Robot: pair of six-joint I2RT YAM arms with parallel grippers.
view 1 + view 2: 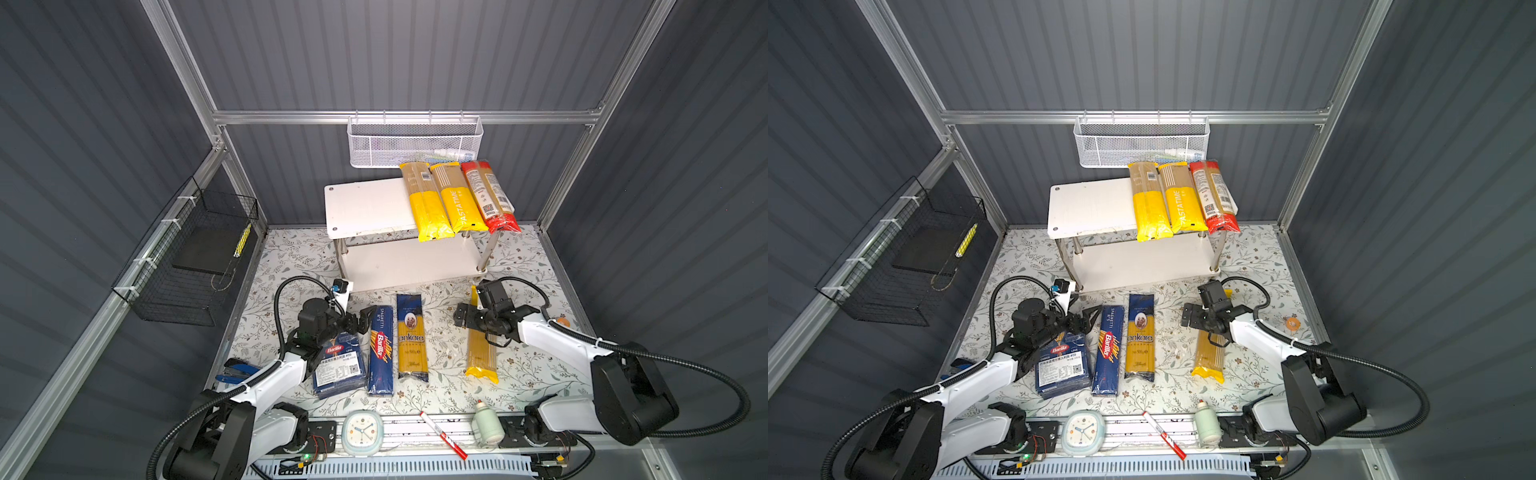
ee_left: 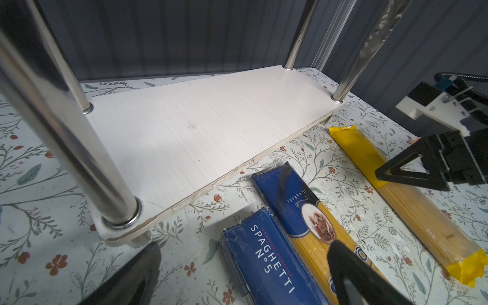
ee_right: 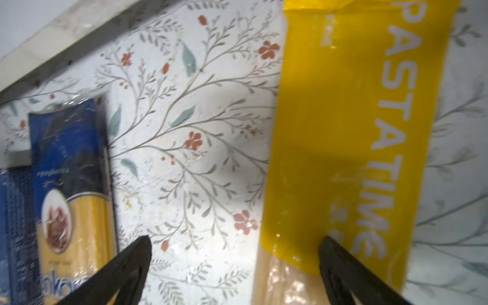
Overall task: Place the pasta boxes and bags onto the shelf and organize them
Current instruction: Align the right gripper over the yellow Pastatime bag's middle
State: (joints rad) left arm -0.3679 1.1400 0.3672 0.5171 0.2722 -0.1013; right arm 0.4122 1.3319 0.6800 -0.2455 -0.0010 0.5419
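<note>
Right gripper (image 1: 462, 316), jaws wide and empty, hovers right of frame centre, seemingly just left of the yellow bag (image 1: 482, 357); centre across its width before closing.

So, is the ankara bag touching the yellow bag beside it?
Apart: both top views show floral tabletop between the ankara bag and the yellow bag.

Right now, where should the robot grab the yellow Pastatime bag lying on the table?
Across its narrow width near the middle, coming straight down from above. The Pastatime bag lies flat, long and slim, with bare table along both long sides. The open right gripper hangs nearest, probably needing a small sideways shift.
</note>
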